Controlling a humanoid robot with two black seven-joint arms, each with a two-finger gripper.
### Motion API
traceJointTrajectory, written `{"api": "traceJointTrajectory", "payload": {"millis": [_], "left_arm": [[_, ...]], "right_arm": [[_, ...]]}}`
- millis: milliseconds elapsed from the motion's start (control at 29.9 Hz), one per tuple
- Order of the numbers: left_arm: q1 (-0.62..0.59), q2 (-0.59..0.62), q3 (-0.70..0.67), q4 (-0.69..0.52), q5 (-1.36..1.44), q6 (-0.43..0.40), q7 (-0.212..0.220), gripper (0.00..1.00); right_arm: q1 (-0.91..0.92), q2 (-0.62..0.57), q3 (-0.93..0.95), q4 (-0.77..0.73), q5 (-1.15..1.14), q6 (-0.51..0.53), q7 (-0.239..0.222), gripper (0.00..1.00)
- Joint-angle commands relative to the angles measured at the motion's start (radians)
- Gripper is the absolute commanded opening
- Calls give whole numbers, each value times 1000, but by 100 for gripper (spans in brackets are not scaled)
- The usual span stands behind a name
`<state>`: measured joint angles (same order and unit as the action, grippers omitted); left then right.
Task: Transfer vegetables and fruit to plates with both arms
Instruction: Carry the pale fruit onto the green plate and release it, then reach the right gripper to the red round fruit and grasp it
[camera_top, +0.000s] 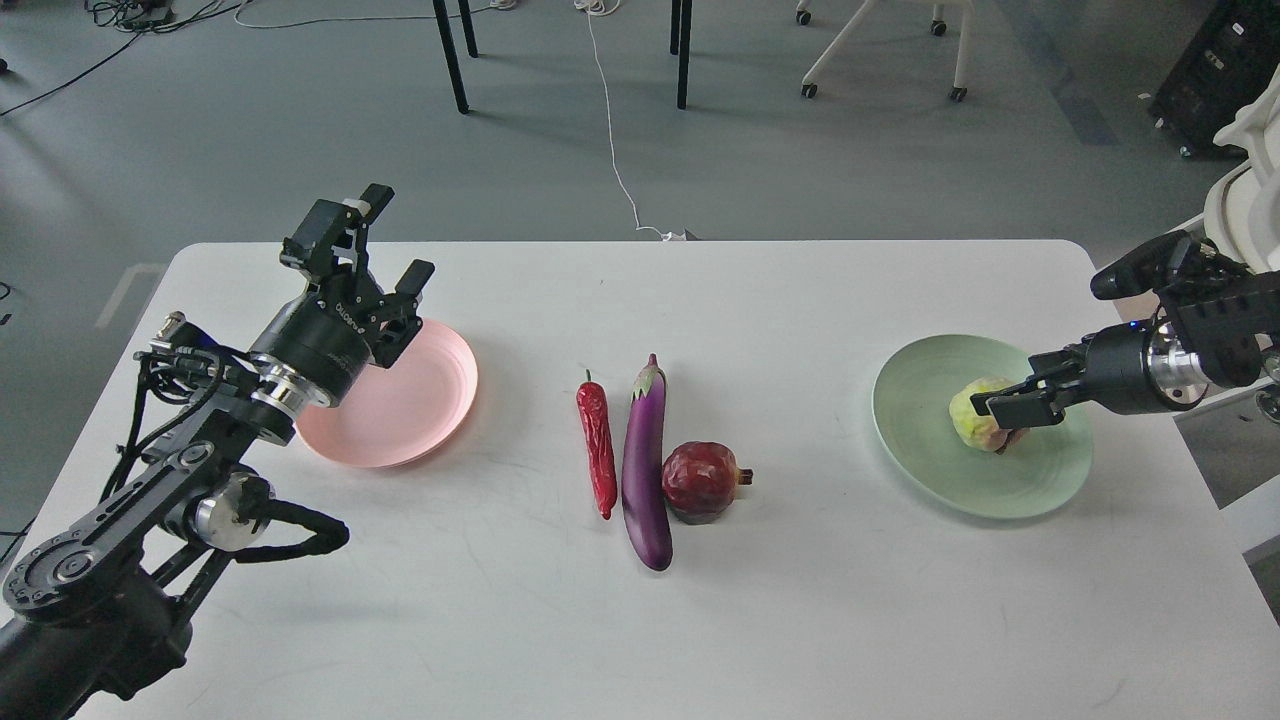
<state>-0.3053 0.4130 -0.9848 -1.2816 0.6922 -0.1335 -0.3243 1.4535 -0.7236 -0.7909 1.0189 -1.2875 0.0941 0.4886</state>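
At the right of the frame the right hand (1003, 407) is reaching in from the edge and sitting with its two black fingers around the lumpy yellow-green fruit with pinkish patches (975, 415), which is resting on the round pale green plastic plate (925, 450); the fingers are appearing clamped on it, probably because the fruit is only now being set down and not yet released. At the left, the left hand (388, 245) is hanging with its fingers spread apart and empty above the far rim of the round pale pink plastic plate (420, 420), which is lying bare, likely waiting for a vegetable. In the centre of the white desk (700, 620), three items are lying side by side: one wrinkled red chili pepper with a green stem (598, 445), one long glossy purple eggplant (645, 470) just beside it, and one round dark-red pomegranate (702, 482) touching the eggplant. So: two plates, two hands, four pieces of produce, one plated.
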Motion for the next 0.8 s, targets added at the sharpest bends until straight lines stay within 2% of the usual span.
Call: {"api": "traceJointTrajectory", "payload": {"millis": [0, 201, 435, 769], "left_arm": [[0, 7, 0, -2, 0, 0, 2, 98], [0, 20, 0, -2, 0, -2, 2, 98], [0, 23, 0, -16, 0, 0, 2, 98], [9, 33, 0, -28, 1, 5, 4, 98]], "right_arm": [[50, 0, 19, 23, 5, 3, 0, 94], [217, 38, 38, 134, 19, 16, 0, 94], [294, 225, 35, 196, 192, 16, 0, 98], [292, 481, -51, 211, 237, 15, 0, 98]]}}
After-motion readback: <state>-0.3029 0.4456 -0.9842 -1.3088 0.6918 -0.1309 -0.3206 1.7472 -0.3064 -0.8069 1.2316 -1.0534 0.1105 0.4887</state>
